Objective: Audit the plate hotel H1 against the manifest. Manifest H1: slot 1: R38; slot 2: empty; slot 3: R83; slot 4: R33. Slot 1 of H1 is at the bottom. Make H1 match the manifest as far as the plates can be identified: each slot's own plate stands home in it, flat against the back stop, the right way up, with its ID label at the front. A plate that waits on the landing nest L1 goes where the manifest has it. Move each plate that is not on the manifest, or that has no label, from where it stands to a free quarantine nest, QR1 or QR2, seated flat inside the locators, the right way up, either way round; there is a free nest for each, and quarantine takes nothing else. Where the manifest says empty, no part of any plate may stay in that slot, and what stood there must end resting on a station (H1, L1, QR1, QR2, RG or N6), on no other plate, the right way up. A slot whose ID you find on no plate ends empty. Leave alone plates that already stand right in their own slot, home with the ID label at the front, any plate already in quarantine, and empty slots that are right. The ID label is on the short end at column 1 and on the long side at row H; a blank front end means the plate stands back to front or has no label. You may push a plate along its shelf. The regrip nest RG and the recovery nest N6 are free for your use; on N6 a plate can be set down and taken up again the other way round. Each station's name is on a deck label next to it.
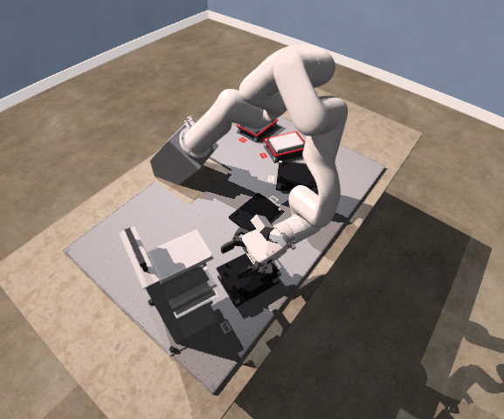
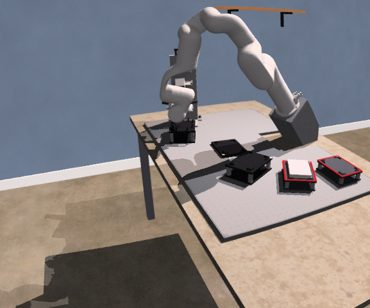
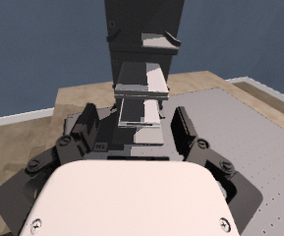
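Tool (image 3: 137,129) spread wide, empty, level with dark grey plate hotel (image 3: 142,20) near the table's (image 2: 297,231) corner, likely lining up on a protruding white plate (image 3: 140,112).

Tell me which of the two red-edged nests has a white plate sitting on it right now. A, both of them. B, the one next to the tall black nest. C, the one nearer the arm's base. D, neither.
B: the white plate lies on the red-edged nest beside the tall black nest; the other red-edged nest shows only its dark top.
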`<state>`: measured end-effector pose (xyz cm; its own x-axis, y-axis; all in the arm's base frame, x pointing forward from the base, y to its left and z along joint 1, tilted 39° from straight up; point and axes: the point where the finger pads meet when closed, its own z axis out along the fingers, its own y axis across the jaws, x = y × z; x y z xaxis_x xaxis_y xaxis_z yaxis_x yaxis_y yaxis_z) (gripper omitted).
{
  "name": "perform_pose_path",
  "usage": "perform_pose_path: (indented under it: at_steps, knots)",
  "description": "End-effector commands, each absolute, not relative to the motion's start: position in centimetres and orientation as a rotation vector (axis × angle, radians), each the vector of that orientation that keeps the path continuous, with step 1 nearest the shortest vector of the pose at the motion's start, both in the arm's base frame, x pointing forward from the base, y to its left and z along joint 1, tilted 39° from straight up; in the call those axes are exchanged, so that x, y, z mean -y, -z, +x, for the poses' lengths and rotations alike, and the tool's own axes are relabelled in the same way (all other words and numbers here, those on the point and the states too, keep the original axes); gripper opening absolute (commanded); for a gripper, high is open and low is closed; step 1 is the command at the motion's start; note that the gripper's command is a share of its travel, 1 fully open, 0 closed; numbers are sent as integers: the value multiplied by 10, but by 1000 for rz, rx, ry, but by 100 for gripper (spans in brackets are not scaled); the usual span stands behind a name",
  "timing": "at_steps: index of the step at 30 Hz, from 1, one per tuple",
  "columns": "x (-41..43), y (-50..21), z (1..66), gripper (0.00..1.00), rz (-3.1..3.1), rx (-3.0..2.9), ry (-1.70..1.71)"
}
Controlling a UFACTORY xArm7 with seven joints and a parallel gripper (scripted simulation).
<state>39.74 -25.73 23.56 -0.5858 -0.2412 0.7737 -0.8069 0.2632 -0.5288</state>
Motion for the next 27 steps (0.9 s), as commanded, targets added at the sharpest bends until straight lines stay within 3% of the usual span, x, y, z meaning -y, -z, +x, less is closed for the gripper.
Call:
perform_pose_path:
  at_steps: [1,27]
  knots:
    - [256,-229,403,100,941,1981,-1320]
    - [255,-191,428,100,941,1981,-1320]
